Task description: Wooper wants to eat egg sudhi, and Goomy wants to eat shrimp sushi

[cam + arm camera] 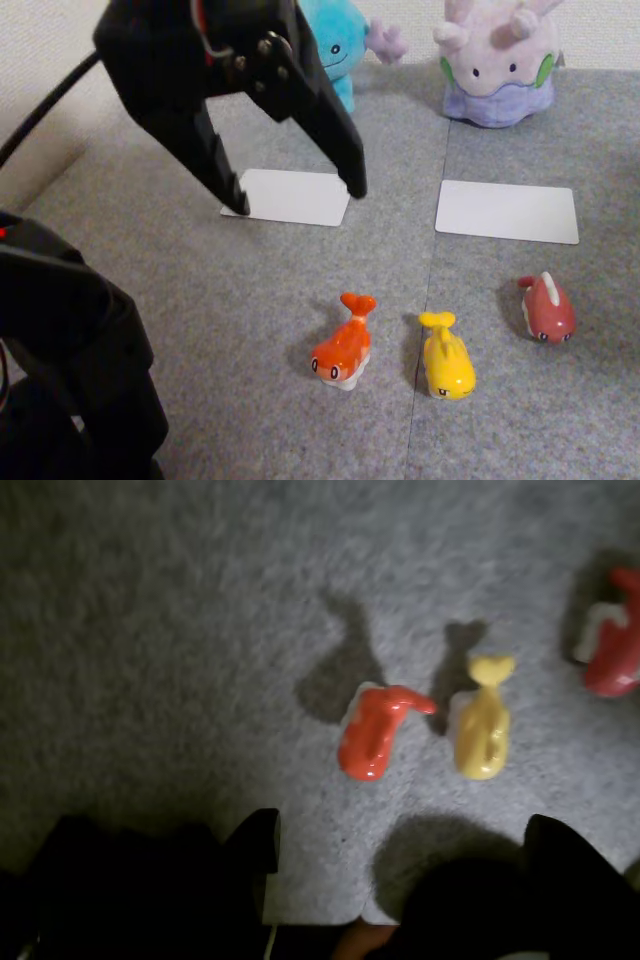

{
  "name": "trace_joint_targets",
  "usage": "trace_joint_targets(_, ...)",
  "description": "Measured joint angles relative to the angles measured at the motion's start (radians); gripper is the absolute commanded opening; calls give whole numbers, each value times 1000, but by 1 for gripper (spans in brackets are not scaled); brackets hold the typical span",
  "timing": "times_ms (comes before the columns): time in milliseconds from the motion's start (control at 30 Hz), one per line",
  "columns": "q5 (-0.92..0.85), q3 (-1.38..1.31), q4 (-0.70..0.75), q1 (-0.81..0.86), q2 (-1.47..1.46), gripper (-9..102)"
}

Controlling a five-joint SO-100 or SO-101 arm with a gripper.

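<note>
Nothing is served yet: the pincer (295, 195) hangs wide and empty, both white cards (296, 197) bare, orange (343, 357) and yellow (446, 366) sushi untouched.

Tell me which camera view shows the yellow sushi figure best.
The fixed view: the yellow sushi figure is sharp and well lit, with its eyes and tail plain, between the orange and red ones. In the wrist view it is dimmer and blurrier, seen from above.

Wooper (335, 45) and Goomy (497, 62) are soft plush cloth. The three fish-shaped sushi figures (444, 366) look glossy and smooth. Rough grey carpet (200, 290) underlies matt white cards (508, 211).
</note>
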Motion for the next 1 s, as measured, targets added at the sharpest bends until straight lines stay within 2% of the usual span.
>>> trace_joint_targets(200,-66,0,-14,75,-175,29)
trace_joint_targets(500,-126,0,-132,187,-423,29)
trace_joint_targets(800,-176,41,-230,225,-477,29)
trace_joint_targets(1000,-190,202,-376,219,-460,29)
